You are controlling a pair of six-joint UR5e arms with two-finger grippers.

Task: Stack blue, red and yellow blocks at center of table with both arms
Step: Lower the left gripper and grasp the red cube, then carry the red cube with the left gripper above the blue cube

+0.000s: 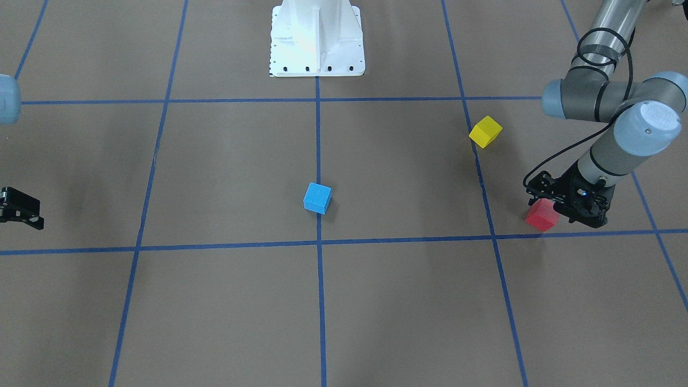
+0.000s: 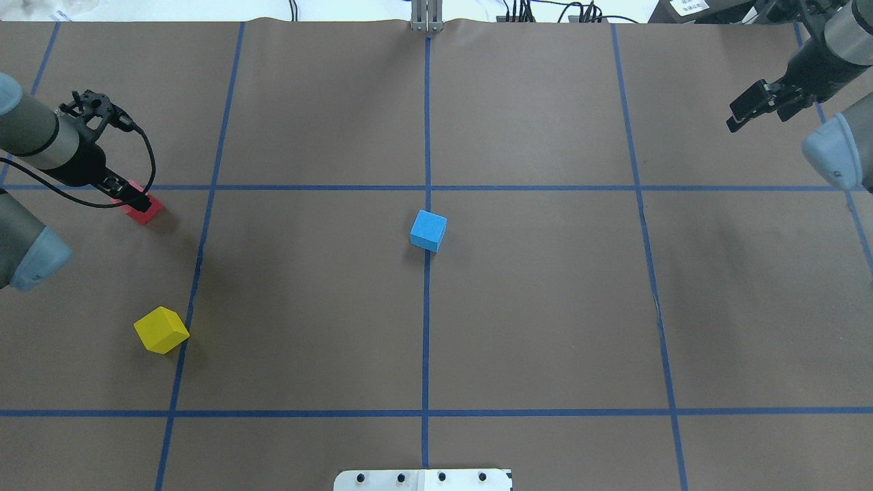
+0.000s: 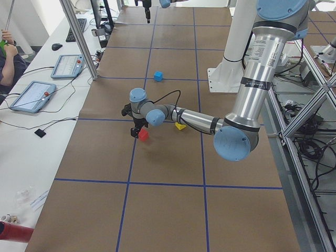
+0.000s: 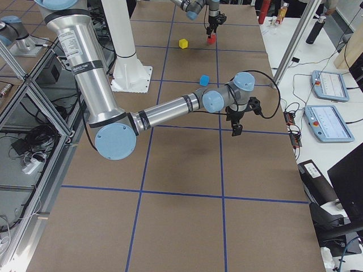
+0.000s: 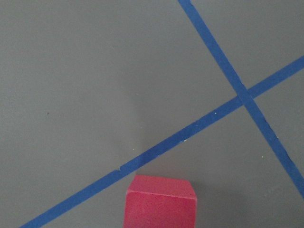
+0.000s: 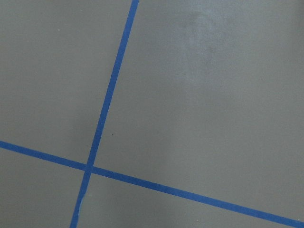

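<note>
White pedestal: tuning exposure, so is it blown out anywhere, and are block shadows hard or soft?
Exterior front-facing: the pedestal glares, its middle washed nearly white; the blue block and yellow block throw faint, soft-edged shadows. Overhead exterior: the pedestal's strip is bright, its holes legible. Left wrist: the red block is evenly lit.

Blue block (image 2: 428,230) alone at centre, open table (image 2: 545,307) around it, yellow block (image 2: 161,330) well apart

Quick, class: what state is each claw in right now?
Left claw: down at the red block; whether it grips it cannot be told.
Right claw: open, holding nothing.
</note>
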